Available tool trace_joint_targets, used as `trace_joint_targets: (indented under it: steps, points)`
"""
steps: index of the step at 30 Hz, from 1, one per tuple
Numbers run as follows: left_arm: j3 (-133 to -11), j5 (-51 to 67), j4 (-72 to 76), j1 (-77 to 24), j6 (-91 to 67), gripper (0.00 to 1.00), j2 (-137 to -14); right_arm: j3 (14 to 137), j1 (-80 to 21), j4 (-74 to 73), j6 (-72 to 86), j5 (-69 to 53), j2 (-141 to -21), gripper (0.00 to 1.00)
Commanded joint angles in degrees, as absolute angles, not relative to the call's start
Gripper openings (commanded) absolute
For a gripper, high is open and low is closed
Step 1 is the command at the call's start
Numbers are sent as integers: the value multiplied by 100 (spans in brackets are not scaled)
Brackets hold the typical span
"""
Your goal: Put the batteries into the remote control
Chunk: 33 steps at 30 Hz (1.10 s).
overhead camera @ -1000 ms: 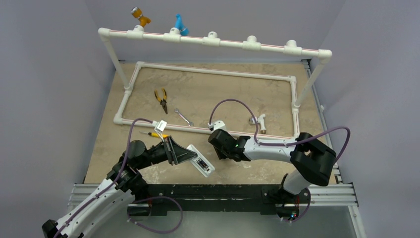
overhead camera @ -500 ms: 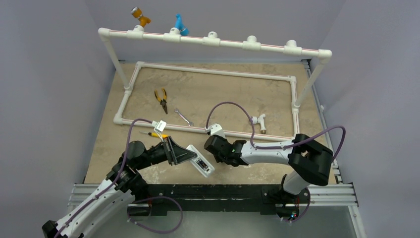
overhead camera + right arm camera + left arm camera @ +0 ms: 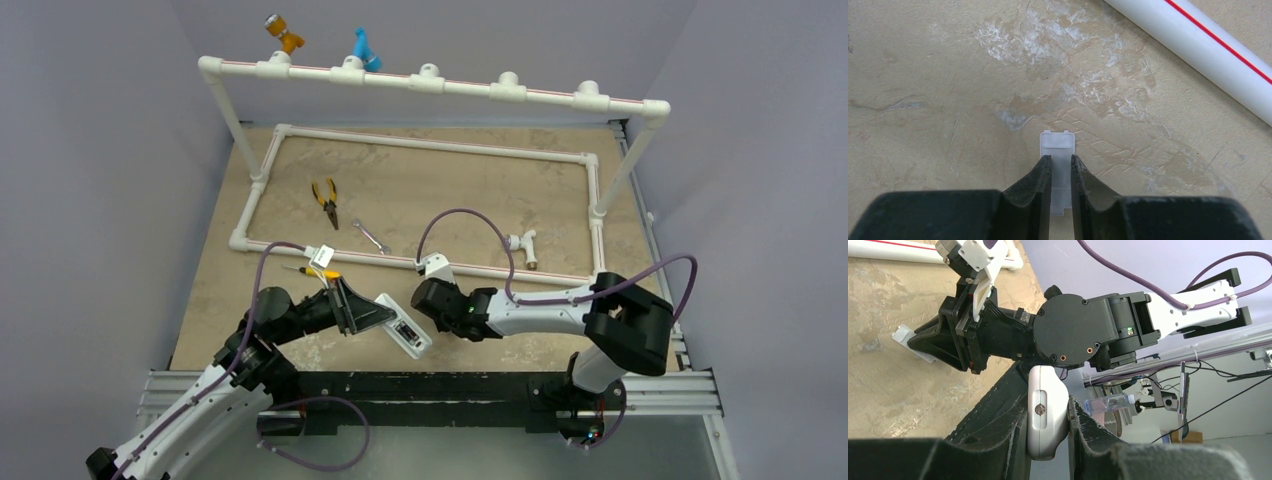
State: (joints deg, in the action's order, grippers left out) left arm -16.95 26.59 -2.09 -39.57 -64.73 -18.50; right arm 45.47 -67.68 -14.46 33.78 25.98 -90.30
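From above, the tips of the right pincer [image 3: 1061, 160] and the cover [image 3: 1058, 142] are hidden under the wrist [image 3: 442, 300]. In the right wrist view the fingers [image 3: 1035, 185] mask part of the cover's long edges, and its near end shows between them. The compartment of the remote [image 3: 414, 338] is too small to tell whether batteries lie inside.

Counter [image 3: 450, 190]: beige, mottled | white pipe frame [image 3: 430, 144] lying flat across the far half | inside it: yellow-handled pliers [image 3: 325, 201], silver wrench [image 3: 372, 237], white pipe fitting [image 3: 522, 245] near the front rail | outside, near side: yellow-handled screwdriver [image 3: 312, 271], small flat white cover [image 3: 1058, 142]
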Motion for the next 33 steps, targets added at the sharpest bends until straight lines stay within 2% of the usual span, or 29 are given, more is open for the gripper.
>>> trace_joint_targets:
  steps: [1, 9, 17, 20, 26, 33]
  points:
    - [-1694, 2602, -159, -3973, -6442, 0, -1750, 4128, -6933, -2216, 3626, 1651, -9423, 13]
    - [-1696, 2582, -151, -3974, -6442, 0, -1766, 4256, -6970, -2329, 3587, 1848, -9078, 2]
    - [-1705, 2584, -133, -3973, -6447, 0, -1762, 4347, -6976, -2481, 3618, 2039, -8536, 3]
    - [-1714, 2571, -133, -3974, -6442, 0, -1769, 4297, -6971, -2454, 3667, 2048, -8228, 8]
    - [-1722, 2574, -102, -3973, -6451, 0, -1798, 4061, -6970, -2175, 3673, 1959, -7724, 33]
    - [-1722, 2583, -113, -3974, -6442, 0, -1794, 3842, -6970, -1961, 3612, 1900, -7583, 42]
